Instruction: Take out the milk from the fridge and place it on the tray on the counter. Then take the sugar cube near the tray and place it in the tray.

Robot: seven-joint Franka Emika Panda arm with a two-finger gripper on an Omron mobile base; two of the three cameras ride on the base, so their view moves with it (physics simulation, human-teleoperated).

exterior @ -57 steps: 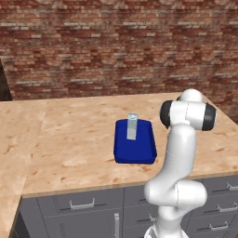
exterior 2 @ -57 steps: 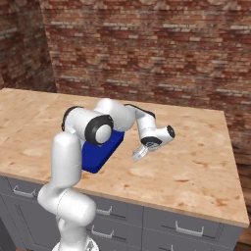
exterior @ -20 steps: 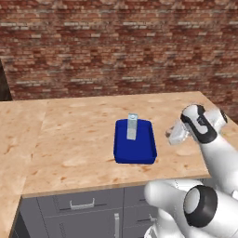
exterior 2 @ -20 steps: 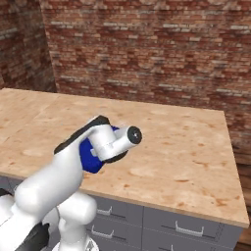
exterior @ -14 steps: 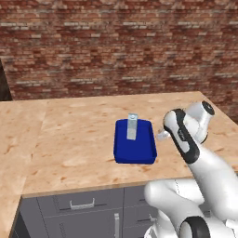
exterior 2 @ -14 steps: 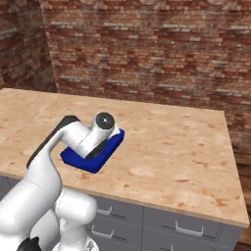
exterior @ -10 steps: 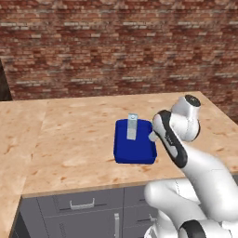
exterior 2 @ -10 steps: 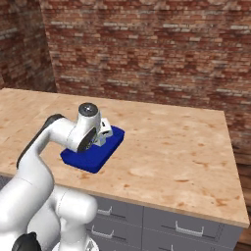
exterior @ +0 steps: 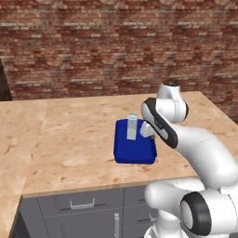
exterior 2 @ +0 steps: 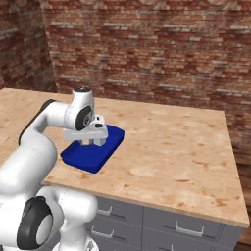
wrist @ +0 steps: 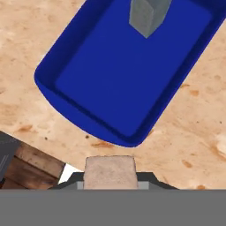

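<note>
Above the right edge of the tray (exterior: 135,151), the gripper (exterior 2: 92,139) is now held low, whereas half a second earlier the hand was seen a little further right, and a second earlier it was raised well to the right of the tray over bare counter (exterior: 74,135). Neither the tray nor the milk (exterior: 132,126) has been shifted across these moments; the carton is stood upright inside the tray at its far end.

From the left base camera the fingers are hidden behind the white forearm, so the hand is seen merely as close beside the carton. From the right base camera the hand is shown over the tray's far left part, though the fingertips are too small to be judged there. From the hand camera the sugar cube (wrist: 109,173) is revealed, a pale tan block pinched between the closed finger tips at the bottom of the picture. Beyond it the tray's rounded rim (wrist: 62,103) and blue floor are seen, and the grey base of the carton (wrist: 148,15) appears at the top, apparently well apart from the cube.
</note>
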